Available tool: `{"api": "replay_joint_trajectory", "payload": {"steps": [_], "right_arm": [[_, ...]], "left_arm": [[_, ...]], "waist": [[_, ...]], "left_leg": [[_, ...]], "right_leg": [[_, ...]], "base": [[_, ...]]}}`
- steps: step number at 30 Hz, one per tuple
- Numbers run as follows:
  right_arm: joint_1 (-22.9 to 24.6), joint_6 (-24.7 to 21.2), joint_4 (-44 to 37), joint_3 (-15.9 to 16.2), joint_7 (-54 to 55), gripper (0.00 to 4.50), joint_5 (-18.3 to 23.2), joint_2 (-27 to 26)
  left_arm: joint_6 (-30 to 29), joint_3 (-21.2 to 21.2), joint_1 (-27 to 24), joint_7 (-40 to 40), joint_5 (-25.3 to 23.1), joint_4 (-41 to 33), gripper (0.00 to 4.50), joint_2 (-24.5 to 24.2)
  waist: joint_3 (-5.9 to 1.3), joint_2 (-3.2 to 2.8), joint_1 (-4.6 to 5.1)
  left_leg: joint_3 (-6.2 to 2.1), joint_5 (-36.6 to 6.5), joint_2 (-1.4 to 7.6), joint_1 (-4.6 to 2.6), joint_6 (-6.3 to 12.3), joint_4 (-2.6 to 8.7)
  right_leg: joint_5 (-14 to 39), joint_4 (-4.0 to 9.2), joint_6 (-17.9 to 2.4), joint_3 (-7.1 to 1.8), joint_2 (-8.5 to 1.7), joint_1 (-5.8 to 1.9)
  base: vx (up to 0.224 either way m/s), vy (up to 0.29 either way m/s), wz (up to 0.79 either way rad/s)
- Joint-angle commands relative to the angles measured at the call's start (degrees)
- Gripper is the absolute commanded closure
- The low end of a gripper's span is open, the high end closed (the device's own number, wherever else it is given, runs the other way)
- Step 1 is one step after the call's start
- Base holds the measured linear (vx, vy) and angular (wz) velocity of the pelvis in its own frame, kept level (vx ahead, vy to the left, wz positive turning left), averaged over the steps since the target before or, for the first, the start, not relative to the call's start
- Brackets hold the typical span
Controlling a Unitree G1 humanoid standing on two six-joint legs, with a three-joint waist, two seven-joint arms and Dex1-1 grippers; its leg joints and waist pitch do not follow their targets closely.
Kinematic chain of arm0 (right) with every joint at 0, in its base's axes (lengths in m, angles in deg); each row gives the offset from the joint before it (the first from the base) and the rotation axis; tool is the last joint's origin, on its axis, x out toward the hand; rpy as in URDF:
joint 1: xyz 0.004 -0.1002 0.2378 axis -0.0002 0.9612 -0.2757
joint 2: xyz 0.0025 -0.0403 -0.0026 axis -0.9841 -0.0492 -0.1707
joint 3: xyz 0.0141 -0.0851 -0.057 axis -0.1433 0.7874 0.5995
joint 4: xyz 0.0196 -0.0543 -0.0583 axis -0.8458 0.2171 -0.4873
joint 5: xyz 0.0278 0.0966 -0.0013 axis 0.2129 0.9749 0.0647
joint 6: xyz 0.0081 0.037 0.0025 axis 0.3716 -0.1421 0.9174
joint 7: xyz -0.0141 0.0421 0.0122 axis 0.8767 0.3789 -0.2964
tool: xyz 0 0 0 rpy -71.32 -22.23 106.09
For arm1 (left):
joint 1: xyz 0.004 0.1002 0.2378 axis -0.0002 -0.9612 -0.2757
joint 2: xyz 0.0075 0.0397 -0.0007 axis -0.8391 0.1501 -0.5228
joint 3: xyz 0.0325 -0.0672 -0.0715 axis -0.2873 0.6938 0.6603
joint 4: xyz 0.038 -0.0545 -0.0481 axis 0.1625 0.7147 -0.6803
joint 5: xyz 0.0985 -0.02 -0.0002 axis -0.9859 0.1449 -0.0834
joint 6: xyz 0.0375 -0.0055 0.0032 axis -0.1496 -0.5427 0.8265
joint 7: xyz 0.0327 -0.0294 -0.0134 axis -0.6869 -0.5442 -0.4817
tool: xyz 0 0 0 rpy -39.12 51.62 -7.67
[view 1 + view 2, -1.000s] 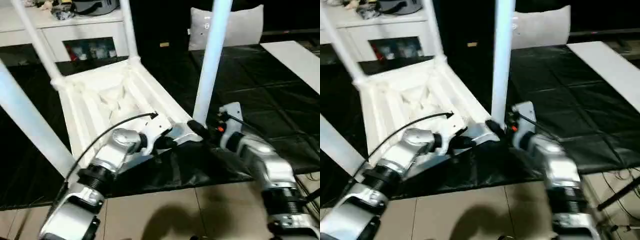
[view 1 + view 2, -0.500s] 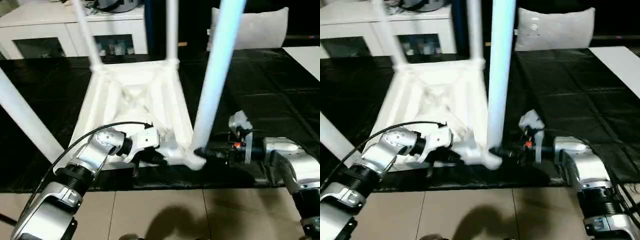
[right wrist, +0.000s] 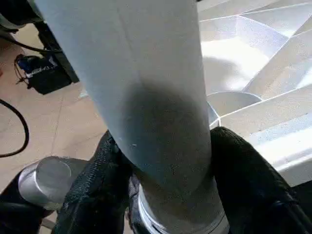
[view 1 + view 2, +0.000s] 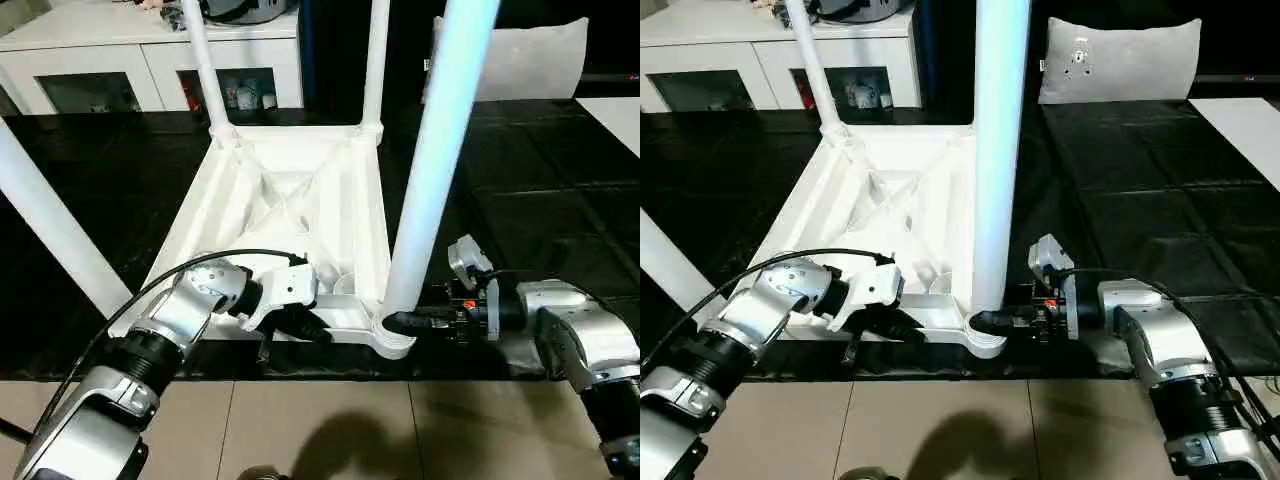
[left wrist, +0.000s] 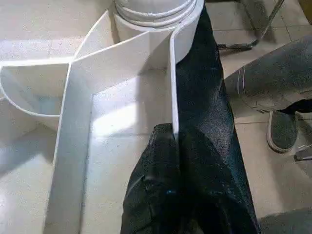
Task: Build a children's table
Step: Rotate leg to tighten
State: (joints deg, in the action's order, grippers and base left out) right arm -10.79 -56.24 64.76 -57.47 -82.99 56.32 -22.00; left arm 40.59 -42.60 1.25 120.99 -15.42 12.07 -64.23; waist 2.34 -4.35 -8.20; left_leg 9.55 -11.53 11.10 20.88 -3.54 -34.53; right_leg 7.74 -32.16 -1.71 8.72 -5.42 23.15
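Right, I had the children's table top (image 4: pixel 290 210) lying upside down on the black-covered work table (image 4: pixel 520 190), ribbed underside up, with legs standing in the corner sockets. My right gripper (image 4: pixel 992 322) was wrapped around the base of the near right leg (image 4: pixel 430 170), just above its socket (image 4: pixel 392 338); in the right wrist view one black finger (image 3: pixel 92 187) sat on each side of the tube, both pressed against it, so I called that a grasp on the leg. My left gripper (image 4: pixel 312 330) was at the near edge of the top, fingers (image 5: pixel 165 185) clenched together with a thin upright rib of the rim (image 5: pixel 173 92) pinched at their tips. Beyond those fingertips the rib ran straight to the same corner socket. The near left leg (image 4: pixel 50 225) slanted up well off to the outer side of the left fingers, and the two far legs (image 4: pixel 205 65) rose from the back corners. A grey cushion (image 4: pixel 1120 60) lay far beyond the right fingers. In the left wrist view a person's leg and shoe (image 5: pixel 282 131) showed on the tiled floor (image 4: pixel 330 430).
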Motion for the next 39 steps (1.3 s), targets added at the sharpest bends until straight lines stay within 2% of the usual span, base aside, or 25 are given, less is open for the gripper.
{"api": "replay_joint_trajectory", "payload": {"steps": [1,7,8,10,13,14,15,16,17,18,19,20,21,22,23,24,25,26,28,30,32,34,35,36,39], "right_arm": [[0.97,-1.84,-1.7,0.93,-0.89,2.37,2.1,-0.47],[1.37,-5.02,-4.61,-0.04,12.56,2.41,0.13,-7.32],[1.22,-6.23,-4.91,-0.58,17.83,2.41,-1.17,-9.6],[-0.19,-12.09,-3.56,-2.6,29.56,2.41,-3.48,-14.79],[-0.95,-13.99,-2.96,-3.85,35.06,2.42,-4.6,-17.34],[-2.36,-13.16,-0.61,-5.76,44.04,2.42,-6.87,-21.29],[-2.85,-12.63,0.24,-6.45,47.41,2.43,-7.76,-22.71],[-3.24,-11.55,1.13,-6.95,50.69,2.43,-8.85,-23.86],[-3.43,-10.37,1.66,-7.08,52.66,2.43,-9.77,-24.43],[-3.48,-9.3,1.9,-7.11,53.62,2.43,-10.32,-24.75],[-3.25,-6.37,1.94,-7.6,53.32,2.43,-10.04,-25.37],[-3.14,-4.96,2.01,-8.11,53.18,2.1,-9.66,-25.8],[-3.11,-4.43,2.07,-8.37,53.23,1.91,-9.51,-26.02],[-2.94,-4.71,1.57,-8.75,53.11,1.78,-9.04,-26.17],[-2.81,-5.23,0.55,-8.95,52.45,1.78,-8.52,-26.0],[-2.44,-5.24,-0.59,-8.76,50.86,1.61,-7.93,-25.59],[-2.41,-5.2,-0.63,-8.73,50.78,1.49,-7.93,-25.55],[-1.89,-4.52,-1.25,-8.26,49.6,1.49,-8.04,-24.94],[-1.42,-4.62,-2.09,-8.1,48.93,1.29,-7.78,-24.39],[-0.02,-4.12,-3.26,-6.47,43.52,1.17,-7.05,-20.63],[0.3,-3.56,-3.12,-5.99,41.06,0.96,-7.02,-18.77],[0.33,-3.59,-2.73,-6.37,38.01,0.8,-6.82,-16.04],[0.13,-3.76,-2.7,-6.78,35.87,0.72,-6.18,-14.76],[0.13,-3.76,-2.7,-6.78,35.87,0.62,-6.18,-14.76],[-0.07,-0.17,-1.54,-5.09,28.15,0.36,-6.5,-10.12]], "left_arm": [[-0.57,-1.52,-1.09,1.45,0.13,-1.45,4.5,0.22],[-8.54,2.28,-1.84,-4.66,2.51,-4.1,4.5,2.6],[-10.63,3.11,-1.88,-6.93,2.48,-4.69,4.5,3.3],[-15.35,4.65,-1.4,-13.68,0.96,-4.77,4.5,5.37],[-17.79,6.11,-0.97,-17.8,0.74,-4.84,4.5,6.86],[-20.79,8.59,-0.09,-24.47,0.49,-4.31,4.5,9.59],[-21.92,9.52,0.22,-26.95,0.34,-4.16,4.5,10.63],[-22.82,10.26,0.57,-29.49,0.06,-3.89,4.5,11.74],[-23.16,10.93,1.05,-31.82,-0.07,-3.29,4.5,12.75],[-23.23,11.26,1.39,-33.32,-0.18,-2.8,4.5,13.45],[-22.5,10.8,1.77,-34.74,-0.82,-1.81,4.5,14.39],[-21.9,10.38,1.88,-35.47,-1.39,-1.19,4.5,14.83],[-21.66,10.2,1.91,-35.84,-1.68,-0.91,4.5,15.03],[-21.37,9.68,1.66,-35.43,-1.99,-1.18,4.5,14.91],[-21.46,9.24,1.41,-34.55,-2.03,-2.03,4.5,14.66],[-21.2,8.98,0.96,-33.52,-1.75,-2.89,4.5,14.42],[-21.13,8.95,0.93,-33.44,-1.75,-2.93,4.5,14.38],[-20.11,8.41,0.45,-32.25,-1.75,-3.55,4.5,13.82],[-20.55,8.03,-0.12,-30.72,-1.13,-4.81,4.5,13.24],[-19.09,7.88,-0.46,-28.43,-0.13,-5.02,4.5,12.15],[-17.67,7.18,-0.26,-27.36,-0.59,-4.36,4.5,11.46],[-15.89,6.28,-0.33,-24.6,-0.83,-4.31,4.5,9.77],[-15.13,5.94,-0.46,-22.39,-0.48,-4.73,4.5,8.61],[-15.13,5.94,-0.46,-22.39,-0.48,-4.73,4.5,8.61],[-13.79,4.45,-1.03,-17.42,-0.69,-5.17,4.5,5.12]], "waist": [[-4.21,1.46,0.21],[-3.72,1.0,1.19],[-3.6,0.41,1.41],[-3.09,0.66,3.29],[-2.91,0.58,6.09],[-2.99,-0.2,6.47],[-2.65,-1.13,8.28],[-2.59,-1.22,8.93],[-2.55,-1.37,9.23],[-2.37,-1.71,9.09],[-2.19,-0.96,9.26],[-1.86,0.0,9.81],[-1.82,0.72,10.11],[-2.12,0.21,9.83],[-2.02,0.08,10.16],[-2.87,-1.5,10.31],[-2.87,-1.5,10.31],[-2.94,-1.61,10.47],[-2.98,-1.07,10.34],[-3.27,-0.65,9.79],[-3.49,-0.87,9.42],[-4.04,-0.59,8.48],[-4.06,0.53,8.31],[-4.08,-0.27,7.62],[-4.49,-0.76,6.71]], "left_leg": [[-0.39,-6.55,2.42,-0.28,5.25,3.69],[-0.39,-9.42,1.91,-0.3,3.35,3.97],[-0.45,-10.62,1.79,-0.49,2.9,3.98],[-0.72,-14.46,1.16,-0.69,0.91,4.08],[-1.06,-19.09,0.49,-1.41,0.53,3.4],[-1.18,-19.83,0.54,-1.55,0.8,3.4],[-1.8,-24.45,1.76,-1.66,0.97,3.98],[-2.28,-27.09,2.49,-1.71,1.08,4.49],[-2.76,-29.57,3.37,-1.33,1.21,5.2],[-3.47,-34.59,5.27,-1.12,1.17,6.97],[-3.01,-36.82,4.47,-1.93,0.35,6.86],[-1.3,-32.15,0.35,-3.94,0.03,3.33],[-0.33,-24.02,-2.02,-3.75,1.33,0.71],[-0.28,-22.25,-1.85,-3.63,2.17,0.86],[-0.58,-21.63,-1.38,-2.68,2.78,1.31],[-2.51,-22.37,1.26,-1.08,2.34,3.29],[-2.51,-22.37,1.26,-1.08,2.34,3.29],[-3.41,-24.12,2.68,-0.23,2.32,4.55],[-2.73,-22.6,1.64,-0.7,1.93,4.36],[-2.5,-16.77,1.12,0.23,3.25,4.02],[-2.43,-14.68,1.18,0.42,4.15,3.85],[-2.36,-8.87,1.45,0.95,5.76,3.52],[-2.28,-7.94,1.5,1.03,6.2,3.5],[-2.11,-6.02,1.53,1.09,7.08,3.31],[-2.15,-3.88,1.72,1.08,7.6,3.01]], "right_leg": [[21.9,3.57,-5.47,-3.33,-3.95,-3.35],[26.57,4.5,-4.05,-2.87,-3.73,-3.31],[28.23,4.72,-3.62,-2.7,-3.72,-3.16],[33.34,5.74,-1.2,-1.76,-3.31,-3.2],[38.23,7.6,2.7,0.03,-3.16,-3.11],[37.77,7.7,2.86,0.21,-3.07,-3.17],[35.57,8.21,2.46,1.34,-2.82,-3.65],[34.09,7.89,2.69,1.76,-2.76,-4.21],[31.99,6.82,2.85,1.36,-2.62,-4.91],[26.68,3.91,1.68,-0.47,-2.8,-5.48],[27.45,4.03,0.79,-1.49,-3.08,-4.59],[40.19,8.48,2.51,0.31,-3.52,-1.87],[47.64,10.52,5.81,2.7,-4.02,-1.56],[47.68,10.88,6.7,2.92,-4.21,-2.06],[46.17,10.72,7.55,3.48,-3.9,-2.82],[36.96,8.63,6.83,2.84,-4.06,-5.06],[36.96,8.63,6.83,2.84,-4.06,-5.06],[30.3,6.93,4.43,1.6,-4.09,-5.42],[26.28,6.69,-0.25,0.74,-4.54,-4.57],[24.76,6.13,-1.7,0.39,-4.38,-5.0],[23.43,5.78,-2.05,-0.06,-4.43,-5.0],[16.96,4.51,-4.3,-0.71,-4.52,-4.94],[16.41,4.49,-4.36,-0.82,-4.37,-4.95],[15.21,3.82,-5.38,-1.03,-4.56,-4.9],[12.04,3.23,-6.0,-1.12,-4.44,-4.87]], "base": [[0.0,0.0,0.0],[0.0,0.0,0.0],[0.0,0.0,0.0],[0.0,0.0,0.0],[0.0,0.0,0.0],[0.0,0.0,0.0],[0.0,0.0,0.0],[0.0,0.0,0.0],[0.0,0.0,0.0],[0.0,0.0,0.0],[0.0,0.0,0.0],[0.0,0.0,0.0],[0.0,0.0,0.0],[0.0,0.0,0.0],[0.0,0.0,0.0],[0.0,0.0,0.0],[0.059,0.022,-0.01],[0.0,0.0,0.0],[0.0,0.0,0.0],[0.0,0.0,0.0],[0.0,0.0,0.0],[0.0,0.0,0.0],[0.0,0.0,0.0],[0.0,0.0,0.0],[0.0,0.0,0.0]]}}
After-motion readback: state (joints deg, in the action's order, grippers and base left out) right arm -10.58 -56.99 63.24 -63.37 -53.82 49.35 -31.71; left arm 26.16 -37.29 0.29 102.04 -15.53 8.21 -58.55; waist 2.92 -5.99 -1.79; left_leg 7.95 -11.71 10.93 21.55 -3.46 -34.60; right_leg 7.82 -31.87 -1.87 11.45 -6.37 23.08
